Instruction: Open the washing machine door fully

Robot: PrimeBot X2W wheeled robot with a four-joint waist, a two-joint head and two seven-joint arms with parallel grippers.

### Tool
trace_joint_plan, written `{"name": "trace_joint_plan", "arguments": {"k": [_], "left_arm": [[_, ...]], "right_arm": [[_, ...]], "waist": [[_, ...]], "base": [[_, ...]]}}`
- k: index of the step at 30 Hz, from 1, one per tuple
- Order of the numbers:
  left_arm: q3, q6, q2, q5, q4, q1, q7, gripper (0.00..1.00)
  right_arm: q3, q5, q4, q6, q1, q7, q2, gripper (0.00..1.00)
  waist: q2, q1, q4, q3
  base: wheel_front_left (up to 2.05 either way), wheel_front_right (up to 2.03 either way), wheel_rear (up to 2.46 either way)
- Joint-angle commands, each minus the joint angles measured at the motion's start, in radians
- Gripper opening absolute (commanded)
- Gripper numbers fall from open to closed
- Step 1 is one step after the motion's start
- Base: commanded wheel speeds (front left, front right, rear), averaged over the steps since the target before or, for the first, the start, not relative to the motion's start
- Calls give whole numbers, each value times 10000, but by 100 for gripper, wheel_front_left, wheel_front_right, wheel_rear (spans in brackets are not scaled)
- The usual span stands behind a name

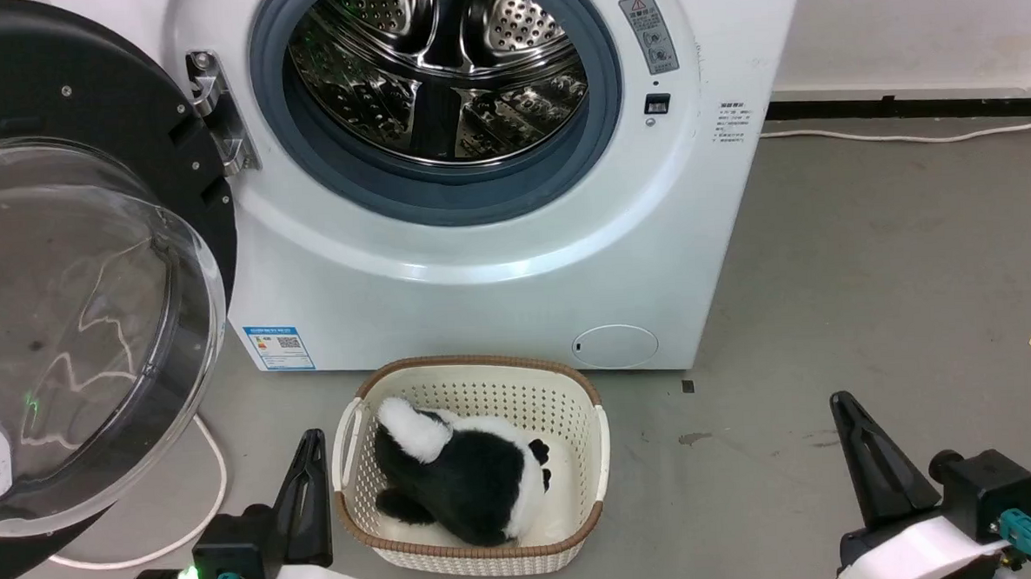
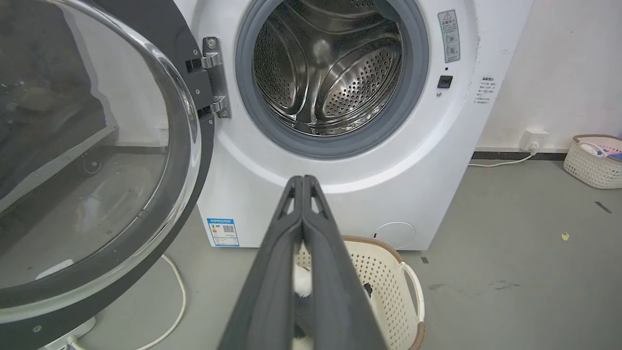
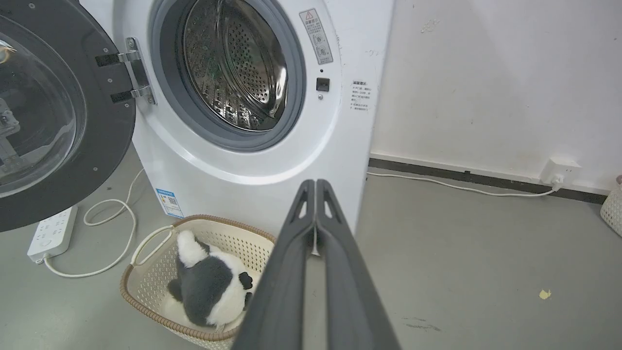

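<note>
Nearest to the robot, two grippers are hovering low over the grey floor. The left gripper [image 2: 303,181] is pressing its two dark fingers flat together with nothing between them, and the right gripper [image 3: 316,183] is doing exactly the same. Between them, one cream basket [image 1: 471,362] is standing on the floor, and one black-and-white plush toy [image 1: 471,478] is lying inside it. Just behind the basket, the washing machine [image 1: 480,282] is standing with its steel drum [image 1: 440,66] exposed. The washing machine door [image 1: 71,283] is hanging wide open at the left of the head view, on a metal hinge [image 1: 216,111], with its glass bowl bulging toward the camera. One blue label [image 1: 280,347] and one round flap [image 1: 614,346] are showing low on the white front. Farther away, one power strip [image 3: 52,232] is lying on the floor near the door, and a second basket [image 2: 593,163] is sitting by the wall.
</note>
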Motion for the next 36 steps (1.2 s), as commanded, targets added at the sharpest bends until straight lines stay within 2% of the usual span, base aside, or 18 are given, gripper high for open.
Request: {"name": "trace_joint_plan", "arguments": {"k": [1,36], "left_arm": [[65,-64,8,111,39,-194,75,0],[299,-113,11,464,160,-419,791,0]], "right_arm": [[29,-95,-40,4,-135,71,25,0],[170,-295,-71,7,-210,789,37,0]], "waist": [[0,0,0,-8],[0,-1,-11,-176]], "base": [[0,0,0],[0,0,0]]}}
